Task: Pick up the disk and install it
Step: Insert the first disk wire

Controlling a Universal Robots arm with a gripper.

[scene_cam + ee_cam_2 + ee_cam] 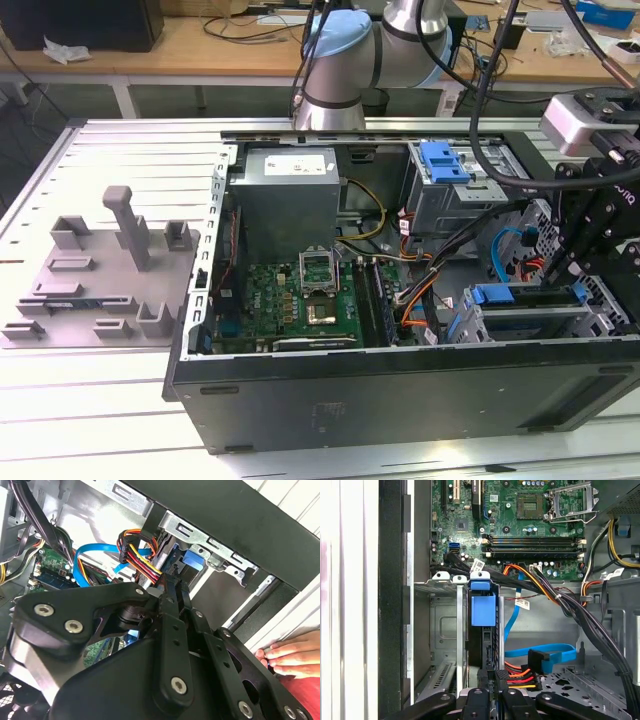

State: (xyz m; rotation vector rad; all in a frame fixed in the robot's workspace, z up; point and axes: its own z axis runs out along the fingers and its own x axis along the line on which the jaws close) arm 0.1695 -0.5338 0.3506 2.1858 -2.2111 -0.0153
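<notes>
Gripping the disk (483, 645) edge-on, the gripper (491, 677) has its fingers nearly closed, pinched on the disk's thin rear edge. The disk stands upright in the drive cage (440, 630) at the front of the computer case (400, 395), w/ its blue plastic tab (483, 607) facing the motherboard (520, 520). It looks part-way into the slot; whether it's fully seated can't be told.

Handling, as a judgement: the disk is stiff and fairly heavy for its size, metal body w/ a plastic frame, smooth sides, so prob. a bit slippery. It's shock-sensitive, so no knocks. Best hold is across the two flat faces near the back edge, approx. as it's taken now, not by the flexy blue tab.

Materials: cage is thin stamped grey sheet metal w/ slotted rails; case is matte black w/ a bare metal inside. Flat blue data cable (545, 655) and a red/orange/yellow power cable bundle (520, 675) lie just beside the gripper. In the second wrist view a person's hand (292, 655) rests on the table near the case.
</notes>
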